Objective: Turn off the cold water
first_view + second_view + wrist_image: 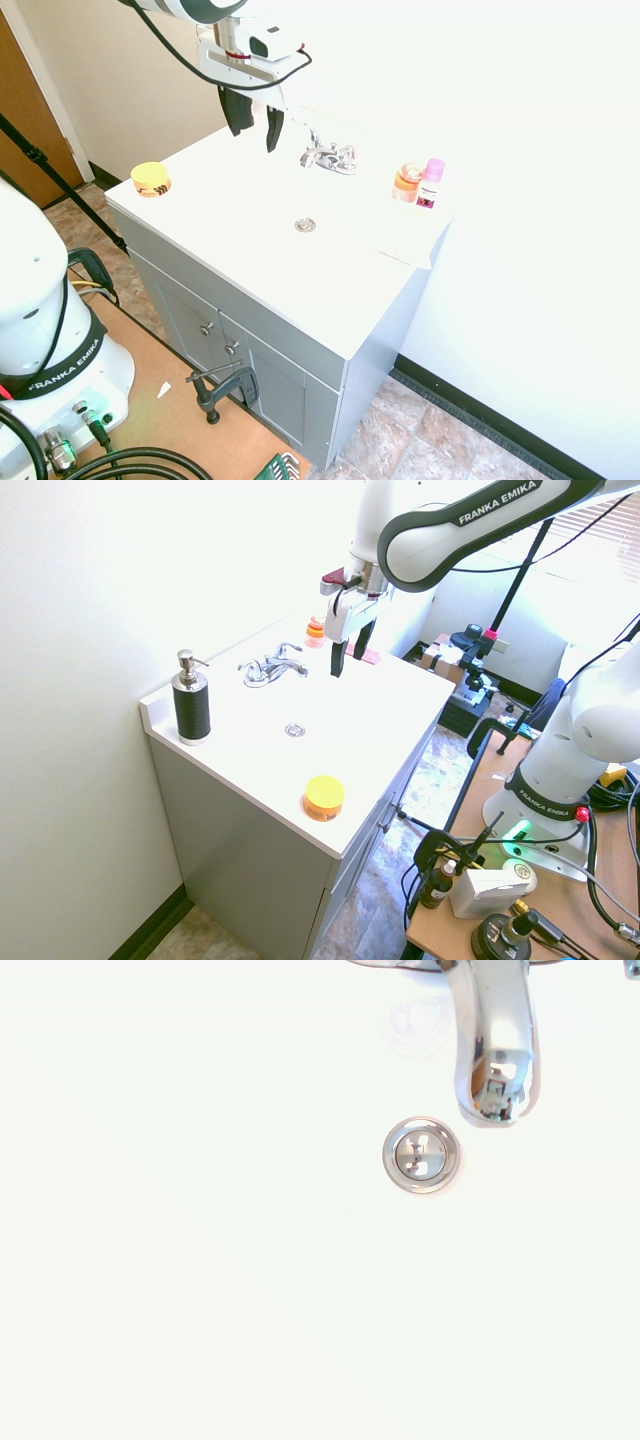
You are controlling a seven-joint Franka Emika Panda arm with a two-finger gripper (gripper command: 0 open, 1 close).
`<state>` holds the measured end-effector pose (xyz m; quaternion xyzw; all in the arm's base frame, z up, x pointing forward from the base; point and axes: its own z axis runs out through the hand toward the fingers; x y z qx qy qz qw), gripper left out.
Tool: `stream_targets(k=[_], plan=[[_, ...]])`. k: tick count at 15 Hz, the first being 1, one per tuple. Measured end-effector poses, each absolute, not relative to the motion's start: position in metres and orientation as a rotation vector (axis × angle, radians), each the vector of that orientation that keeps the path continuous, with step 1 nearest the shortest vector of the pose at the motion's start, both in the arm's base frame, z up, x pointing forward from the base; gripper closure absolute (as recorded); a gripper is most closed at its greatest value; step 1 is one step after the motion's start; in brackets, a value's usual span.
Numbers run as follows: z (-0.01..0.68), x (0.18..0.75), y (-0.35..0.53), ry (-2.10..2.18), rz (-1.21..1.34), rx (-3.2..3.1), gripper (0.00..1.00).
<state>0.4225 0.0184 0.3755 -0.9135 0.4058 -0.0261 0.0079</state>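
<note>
Faucet (268, 670): small, shiny chrome, short curved spout, two matching lever handles, one each side. Sits at the back of the white surface (350, 720), wall side. In the wrist view the spout (495, 1050) has a rounded tip with dark and orange reflections; no water stream visible from it. Round metal drain (421, 1155) shows near the tip, ring plus center plug, also reflective.

Pincer (254, 140) released, its two black fingers spread with a gap, nothing between them. It hangs above the surface, near the faucet, not touching it.

Rest of surface: black soap pump (191, 700) with metal top, upright near the back corner. Yellow-lidded jar (323, 798) by the front edge. Orange jar (407, 183) and pink-capped bottle (430, 184) side by side on the other side of the faucet from the pump. Grey cabinet (240, 330) underneath, round knobs.
</note>
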Motion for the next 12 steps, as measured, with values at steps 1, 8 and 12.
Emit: stream_targets(k=[1, 8, 12], plan=[[0.375, 0.422, 0.018, 1.27, -0.08, -2.854, 0.0], [0.377, 0.466, -0.008, 1.445, -0.32, -2.734, 0.0], [0.361, 0.516, -0.038, 1.524, -0.368, -2.726, 0.0]])
